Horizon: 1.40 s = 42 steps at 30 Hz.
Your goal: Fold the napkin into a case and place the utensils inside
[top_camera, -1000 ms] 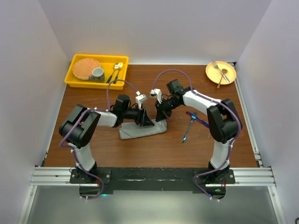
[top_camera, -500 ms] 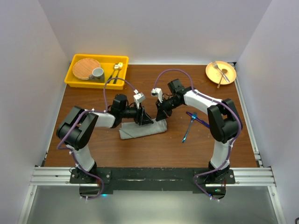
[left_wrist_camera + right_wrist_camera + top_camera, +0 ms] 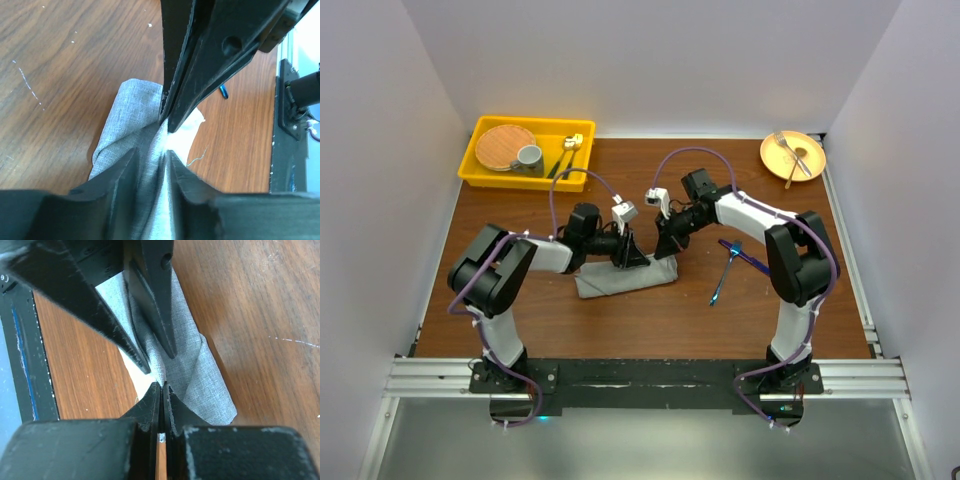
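The grey napkin (image 3: 620, 281) lies on the table as a narrow folded strip, a fold of it lifted. My right gripper (image 3: 667, 252) is shut on that raised fold, and the cloth (image 3: 205, 380) runs up into its fingertips (image 3: 162, 386). My left gripper (image 3: 150, 155) faces it from the left. Its jaws stand a little apart, astride a raised fold of the napkin (image 3: 130, 105), just short of the right gripper's tips. The blue-handled utensils (image 3: 730, 262) lie crossed on the wood to the right of the cloth, free of both grippers.
A yellow bin (image 3: 480, 168) at the back left holds a wooden plate (image 3: 504, 146), a grey cup (image 3: 529, 157) and gold-headed cutlery (image 3: 570, 150). An orange plate (image 3: 807, 168) with a silver fork (image 3: 788, 147) sits at the back right corner.
My left gripper's jaws have narrowed around the raised fold, and its wrist has shifted slightly. The right gripper keeps its hold in the same place.
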Motion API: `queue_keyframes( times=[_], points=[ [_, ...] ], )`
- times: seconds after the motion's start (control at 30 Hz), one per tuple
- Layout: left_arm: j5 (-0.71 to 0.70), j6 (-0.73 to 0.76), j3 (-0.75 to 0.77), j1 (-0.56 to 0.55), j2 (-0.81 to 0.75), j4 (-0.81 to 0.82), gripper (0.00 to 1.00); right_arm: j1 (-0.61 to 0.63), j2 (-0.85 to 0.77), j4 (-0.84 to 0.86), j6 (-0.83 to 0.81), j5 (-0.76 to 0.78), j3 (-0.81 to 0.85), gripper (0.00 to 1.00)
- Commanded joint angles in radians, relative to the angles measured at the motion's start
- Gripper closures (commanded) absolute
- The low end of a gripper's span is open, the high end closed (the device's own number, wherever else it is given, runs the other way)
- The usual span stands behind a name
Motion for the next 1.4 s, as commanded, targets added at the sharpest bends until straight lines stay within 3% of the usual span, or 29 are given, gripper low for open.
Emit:
queue_keyframes(
  times=[0.0,0.03,0.1,0.13,0.2,0.33,0.47,0.67,0.8,1.03,1.2,1.27,1.37],
  points=[
    [-0.012,0.012,0.03,-0.01,0.011,0.0,0.81,-0.008,-0.018,-0.01,-0.033,-0.046,0.027,1.0],
    [-0.014,0.004,0.033,-0.01,0.009,-0.017,0.93,-0.008,-0.017,-0.012,-0.033,-0.046,0.027,1.0],
    [-0.026,-0.014,0.036,-0.01,0.001,-0.043,1.0,-0.007,-0.014,-0.026,-0.033,-0.034,0.03,0.88],
    [-0.029,-0.019,0.034,-0.01,-0.011,-0.067,1.0,-0.01,-0.01,-0.026,-0.015,-0.026,0.033,0.8],
    [-0.038,-0.036,0.034,-0.01,-0.022,-0.093,1.0,-0.016,-0.003,-0.029,0.029,-0.014,0.036,0.75],
    [-0.052,-0.108,0.016,-0.01,-0.028,-0.107,1.0,-0.02,0.016,-0.076,0.103,-0.003,0.053,0.72],
    [-0.052,-0.168,-0.004,-0.01,-0.034,-0.069,1.0,-0.02,-0.003,-0.113,0.136,-0.015,0.018,0.52],
    [-0.037,-0.232,-0.056,-0.01,-0.054,0.049,1.0,-0.017,-0.023,-0.038,0.159,0.0,-0.043,0.47],
    [-0.043,-0.24,-0.072,-0.009,-0.061,0.075,1.0,-0.019,-0.004,-0.015,0.145,0.006,-0.042,0.52],
    [-0.032,-0.217,-0.079,-0.009,-0.058,0.089,1.0,-0.017,0.009,0.023,0.159,-0.02,-0.024,0.97],
    [-0.054,-0.142,-0.079,-0.009,-0.095,0.083,0.64,-0.019,0.011,0.026,0.154,-0.032,-0.02,1.0],
    [-0.069,-0.113,-0.069,-0.009,-0.098,0.081,0.55,-0.02,0.013,0.026,0.154,-0.039,-0.019,1.0],
    [-0.071,-0.097,-0.043,-0.009,-0.078,0.083,0.51,-0.019,0.011,0.026,0.154,-0.052,-0.016,1.0]
  ],
)
